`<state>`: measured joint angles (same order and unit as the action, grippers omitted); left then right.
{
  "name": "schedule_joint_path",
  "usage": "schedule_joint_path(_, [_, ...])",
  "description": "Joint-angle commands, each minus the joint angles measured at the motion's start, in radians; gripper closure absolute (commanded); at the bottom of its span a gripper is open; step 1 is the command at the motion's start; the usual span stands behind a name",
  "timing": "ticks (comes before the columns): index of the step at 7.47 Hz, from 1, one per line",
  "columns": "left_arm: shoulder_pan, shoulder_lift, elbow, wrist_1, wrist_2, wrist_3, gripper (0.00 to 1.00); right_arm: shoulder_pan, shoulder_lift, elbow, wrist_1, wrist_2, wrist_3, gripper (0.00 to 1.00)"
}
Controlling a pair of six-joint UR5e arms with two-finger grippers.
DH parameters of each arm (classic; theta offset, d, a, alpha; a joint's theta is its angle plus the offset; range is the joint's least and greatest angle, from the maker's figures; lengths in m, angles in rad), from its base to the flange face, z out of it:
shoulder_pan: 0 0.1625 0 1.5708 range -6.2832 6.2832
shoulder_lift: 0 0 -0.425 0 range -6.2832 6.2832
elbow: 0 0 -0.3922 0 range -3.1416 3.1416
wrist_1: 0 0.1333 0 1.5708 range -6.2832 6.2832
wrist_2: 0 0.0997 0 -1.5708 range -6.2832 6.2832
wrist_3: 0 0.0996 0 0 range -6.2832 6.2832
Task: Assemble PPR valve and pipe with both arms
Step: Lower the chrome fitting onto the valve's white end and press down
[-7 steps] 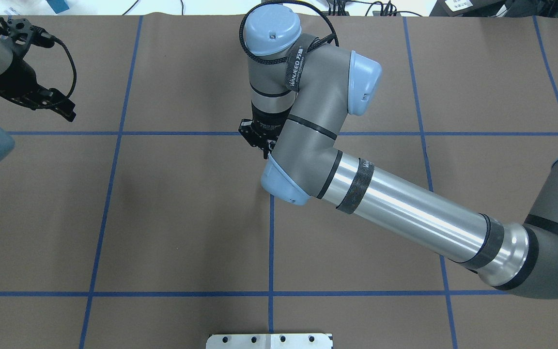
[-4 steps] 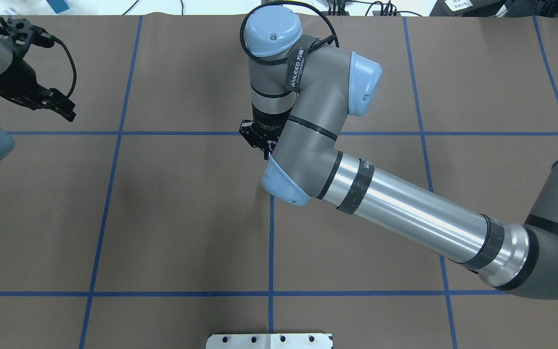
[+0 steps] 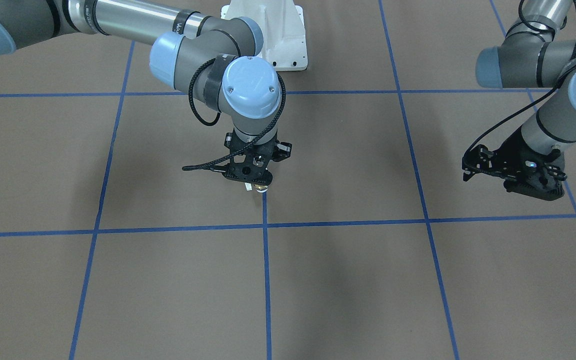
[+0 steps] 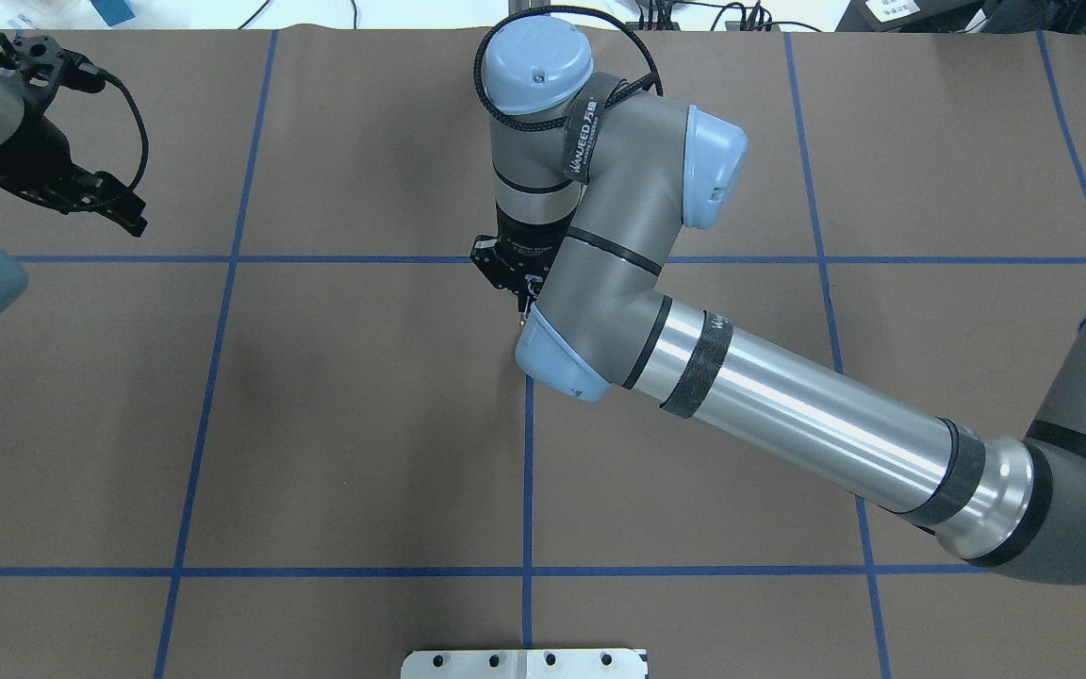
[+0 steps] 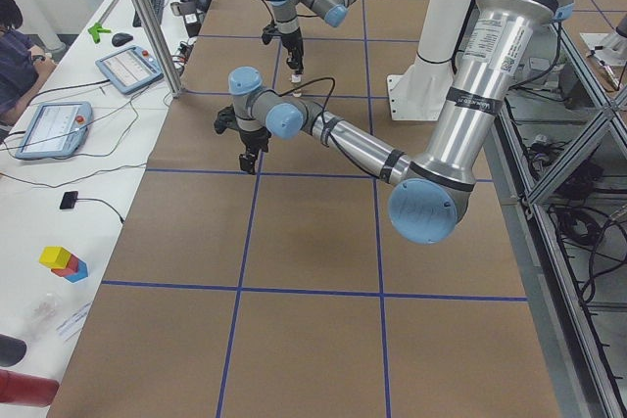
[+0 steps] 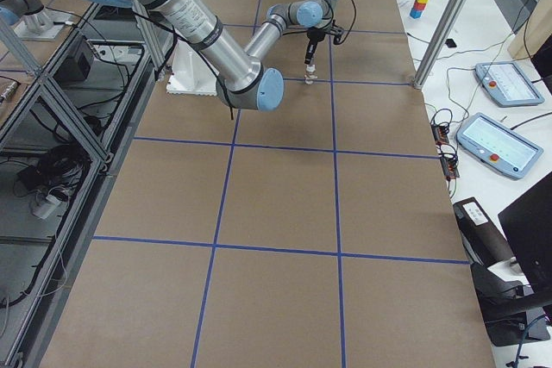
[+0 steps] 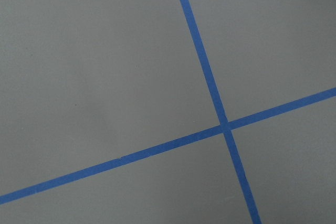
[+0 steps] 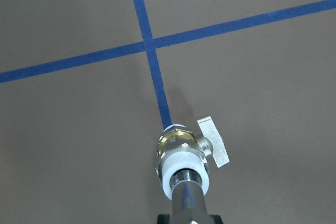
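Observation:
The PPR valve (image 8: 185, 153), with white collar, brass body and pale side handle, stands upright on a blue tape line. The silver pipe (image 8: 186, 199) sticks out of its collar. My right gripper (image 3: 256, 183) hangs straight over them and looks shut on the pipe; in the right wrist view only the tips of the fingers (image 8: 164, 217) show at the bottom edge. The valve also shows in the front view (image 3: 261, 188), just under the gripper. In the overhead view the right arm's wrist (image 4: 543, 255) hides both parts. My left gripper (image 4: 128, 217) hangs open and empty, far away over the table's far left.
The table is covered in brown paper (image 4: 364, 424) with a grid of blue tape lines (image 4: 528, 471). The white bolted pedestal (image 3: 273, 35) stands at the robot's side of the table. Tablets and coloured blocks (image 5: 61, 261) lie on a side bench beyond the table's far edge.
The right gripper has come down slightly. The left arm has barely moved.

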<state>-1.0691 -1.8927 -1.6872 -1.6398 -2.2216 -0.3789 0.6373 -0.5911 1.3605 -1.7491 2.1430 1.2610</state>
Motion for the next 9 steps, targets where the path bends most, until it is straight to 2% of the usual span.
schedule_joint_path(1, [0.0,0.001,-0.002,0.0,-0.001,0.0,0.0,-0.001,-0.007,-0.003,0.017,0.002,0.0,1.0])
schedule_joint_path(4, [0.0,0.003,0.0,0.0,-0.001,0.0,0.0,0.001,-0.006,0.0,0.019,0.002,0.006,1.0])
schedule_joint_path(5, [0.0,0.003,0.0,0.0,-0.001,0.0,0.0,-0.001,-0.006,0.002,0.019,0.003,-0.002,0.96])
schedule_joint_path(6, [0.0,0.003,0.0,0.0,0.0,0.002,0.0,-0.001,-0.007,0.002,0.02,0.003,-0.006,0.8])
schedule_joint_path(7, [0.0,0.003,0.001,0.0,0.0,0.0,0.0,-0.001,-0.015,0.003,0.045,0.002,-0.005,0.68])
schedule_joint_path(9, [0.0,0.003,0.0,0.0,-0.001,0.0,0.0,-0.002,-0.036,0.006,0.086,0.002,0.003,0.63])
